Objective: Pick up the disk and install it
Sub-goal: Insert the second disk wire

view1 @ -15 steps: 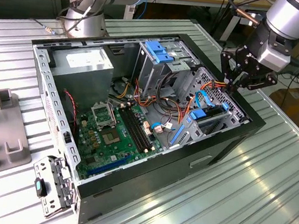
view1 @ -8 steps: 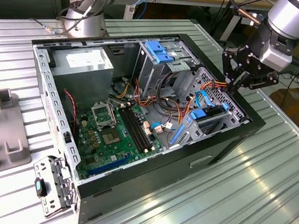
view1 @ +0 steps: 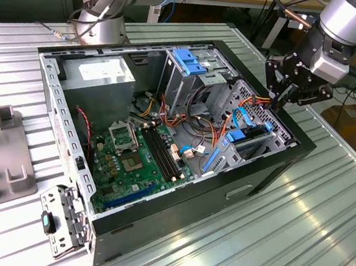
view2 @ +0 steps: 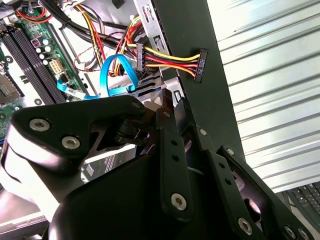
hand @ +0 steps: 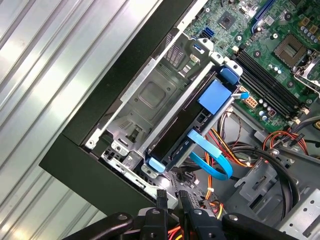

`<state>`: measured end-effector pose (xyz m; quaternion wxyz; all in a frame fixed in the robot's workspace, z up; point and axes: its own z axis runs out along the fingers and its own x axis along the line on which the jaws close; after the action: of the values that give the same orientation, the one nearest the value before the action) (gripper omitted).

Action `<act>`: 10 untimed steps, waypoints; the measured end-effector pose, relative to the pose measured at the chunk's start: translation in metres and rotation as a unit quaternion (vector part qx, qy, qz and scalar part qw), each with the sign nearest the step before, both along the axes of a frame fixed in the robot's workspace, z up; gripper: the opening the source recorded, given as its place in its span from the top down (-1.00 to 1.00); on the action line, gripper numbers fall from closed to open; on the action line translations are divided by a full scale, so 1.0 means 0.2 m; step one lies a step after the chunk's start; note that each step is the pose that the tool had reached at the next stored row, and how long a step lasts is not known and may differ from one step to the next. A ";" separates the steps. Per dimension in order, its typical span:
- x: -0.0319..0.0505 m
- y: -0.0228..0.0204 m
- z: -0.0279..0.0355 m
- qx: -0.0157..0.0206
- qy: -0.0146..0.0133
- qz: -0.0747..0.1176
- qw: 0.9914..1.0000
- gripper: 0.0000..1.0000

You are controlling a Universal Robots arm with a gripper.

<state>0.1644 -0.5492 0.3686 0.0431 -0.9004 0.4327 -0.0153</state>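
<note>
The disk (hand: 175, 134) sits edge-on in the drive cage (hand: 150, 95) at the corner of the open computer case (view1: 270, 177). It shows as a dark slab held in a blue rail frame with blue tabs (hand: 215, 95). In the exterior view the disk (view1: 249, 142) lies low in the case, toward that view's right. My gripper (view1: 280, 101) hovers just above that corner, apart from the disk, its fingers drawn together with nothing between them. Its fingertips (hand: 162, 199) point down at the orange and yellow power wires. A loose black power connector (view2: 200, 62) hangs just beyond the gripper (view2: 167, 106).
A blue data cable (hand: 210, 161) loops beside the cage. The green motherboard (view1: 129, 159), a grey power-supply box (view1: 100, 75) and an upper bay with a blue bracket (view1: 190, 60) fill the case. Another arm's base (view1: 102, 13) stands behind. Grey fixtures (view1: 4, 173) rest on the ribbed metal table (view1: 322, 228).
</note>
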 end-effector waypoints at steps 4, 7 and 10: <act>0.003 0.000 0.002 0.000 0.000 0.000 1.000 0.53; 0.013 0.000 0.001 0.000 0.000 0.004 1.000 0.53; 0.032 0.000 0.001 0.002 0.000 0.009 1.000 0.53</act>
<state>0.1709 -0.5492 0.3688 0.0446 -0.9040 0.4250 -0.0142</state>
